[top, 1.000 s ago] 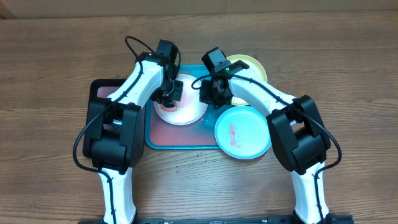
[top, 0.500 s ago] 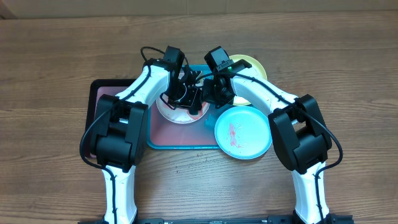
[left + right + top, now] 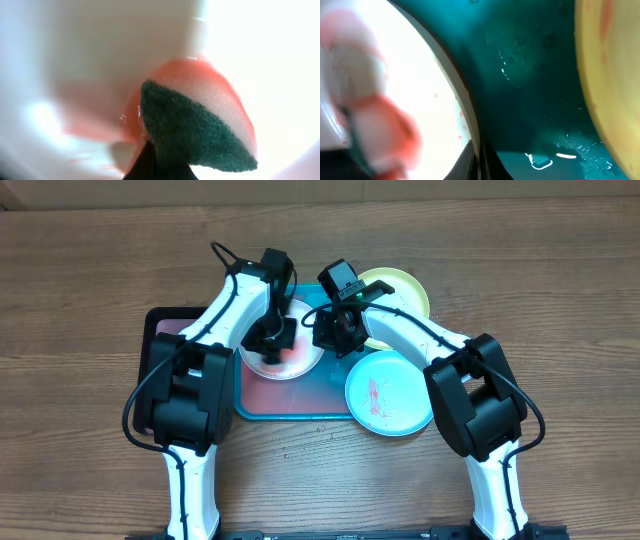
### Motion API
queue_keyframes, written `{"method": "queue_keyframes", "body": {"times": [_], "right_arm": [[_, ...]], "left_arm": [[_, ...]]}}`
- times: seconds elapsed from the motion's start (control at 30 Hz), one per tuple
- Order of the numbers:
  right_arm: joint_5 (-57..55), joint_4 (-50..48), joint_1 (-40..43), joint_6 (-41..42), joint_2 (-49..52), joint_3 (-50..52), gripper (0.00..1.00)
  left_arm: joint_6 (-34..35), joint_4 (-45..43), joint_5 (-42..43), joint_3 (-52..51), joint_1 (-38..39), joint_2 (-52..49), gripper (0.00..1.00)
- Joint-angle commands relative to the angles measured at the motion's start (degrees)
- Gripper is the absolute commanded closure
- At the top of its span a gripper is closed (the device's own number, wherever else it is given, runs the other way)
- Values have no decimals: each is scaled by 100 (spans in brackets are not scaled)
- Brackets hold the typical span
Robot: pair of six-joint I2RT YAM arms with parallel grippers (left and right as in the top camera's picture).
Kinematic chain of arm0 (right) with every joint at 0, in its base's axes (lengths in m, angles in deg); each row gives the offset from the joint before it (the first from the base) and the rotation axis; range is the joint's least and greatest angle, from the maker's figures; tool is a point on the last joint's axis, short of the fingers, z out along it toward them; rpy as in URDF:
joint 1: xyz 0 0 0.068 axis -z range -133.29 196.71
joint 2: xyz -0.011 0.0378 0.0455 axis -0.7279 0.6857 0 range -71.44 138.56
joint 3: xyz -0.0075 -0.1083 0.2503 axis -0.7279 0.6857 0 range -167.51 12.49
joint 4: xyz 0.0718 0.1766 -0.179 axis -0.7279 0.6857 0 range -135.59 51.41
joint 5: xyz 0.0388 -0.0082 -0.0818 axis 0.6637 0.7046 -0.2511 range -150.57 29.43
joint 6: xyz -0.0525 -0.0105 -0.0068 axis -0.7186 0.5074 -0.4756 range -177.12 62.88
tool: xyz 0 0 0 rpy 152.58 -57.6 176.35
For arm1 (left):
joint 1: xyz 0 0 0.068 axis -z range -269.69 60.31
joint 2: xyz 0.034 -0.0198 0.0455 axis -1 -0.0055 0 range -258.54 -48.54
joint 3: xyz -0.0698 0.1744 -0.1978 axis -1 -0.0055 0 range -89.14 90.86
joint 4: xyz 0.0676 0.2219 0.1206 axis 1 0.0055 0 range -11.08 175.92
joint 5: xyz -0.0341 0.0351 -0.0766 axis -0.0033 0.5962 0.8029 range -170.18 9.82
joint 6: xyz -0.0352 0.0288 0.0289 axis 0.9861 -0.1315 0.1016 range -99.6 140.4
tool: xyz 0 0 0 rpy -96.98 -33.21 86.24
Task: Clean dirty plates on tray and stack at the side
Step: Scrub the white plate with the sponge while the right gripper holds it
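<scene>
Our left gripper (image 3: pixel 272 345) is clamped on the sponge (image 3: pixel 200 125) and presses it against the white plate (image 3: pixel 300 363), where the red smear lies. Our right gripper (image 3: pixel 333 335) is drawn narrow at that plate's rim, apparently pinching it so the plate cannot slide under the scrubbing. The plate lies on the tray (image 3: pixel 290 408), which catches the reddish runoff. The blue plate (image 3: pixel 390 395), smeared, overhangs the tray's near right corner. The yellow plate (image 3: pixel 405 285) sits at its far right corner, both uncleaned, we judge.
</scene>
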Motion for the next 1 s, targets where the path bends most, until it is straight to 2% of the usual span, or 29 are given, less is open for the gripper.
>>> {"method": "queue_keyframes", "body": {"times": [0.0,0.17,0.27,0.4,0.47,0.7,0.83,0.97], "right_arm": [[-7,24,59,4,61,-9,96],[-4,46,59,4,61,-9,96],[-7,83,57,2,61,-9,96],[-7,92,57,0,61,-9,96],[-7,96,57,-20,61,-9,96],[-9,120,59,-20,61,-9,96],[-9,109,59,-20,61,-9,96],[-7,114,59,-20,61,-9,96]], "left_arm": [[402,-133,-2122,94,-72,-190,96],[400,-796,-2090,83,107,-190,96],[243,-1261,-1720,83,249,-190,96],[-396,-1816,-623,83,387,-190,96],[-828,-1934,382,83,468,-190,96],[-1895,-1130,1982,83,538,-190,96],[-2354,-404,1923,83,457,-190,96],[-2068,-219,1045,83,275,-190,96]]}}
